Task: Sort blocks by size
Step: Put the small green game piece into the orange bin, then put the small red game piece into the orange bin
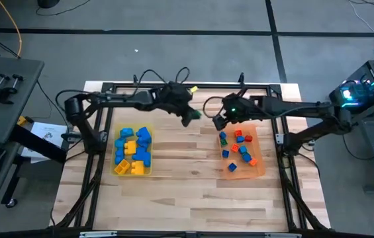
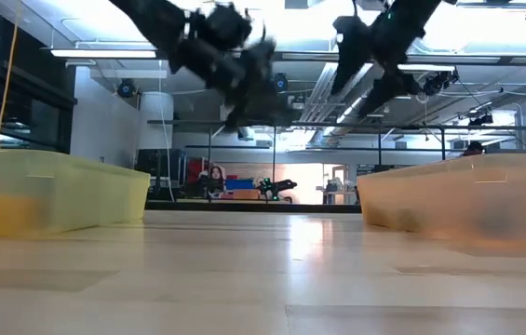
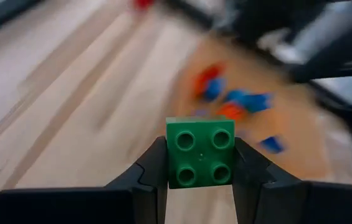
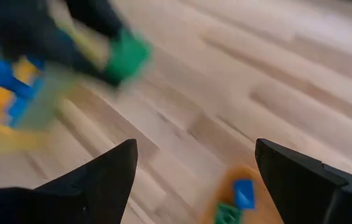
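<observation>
A green block is clamped between the left gripper jaws, above the worktop at upper centre of the high view. The right gripper, jaws spread wide, hovers beside the orange tray.

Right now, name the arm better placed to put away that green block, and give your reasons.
The left. Its gripper is already shut on the green block, held high between the two trays. The right gripper is open and empty, above the orange tray. The orange tray, which already holds green, suits the block.
</observation>
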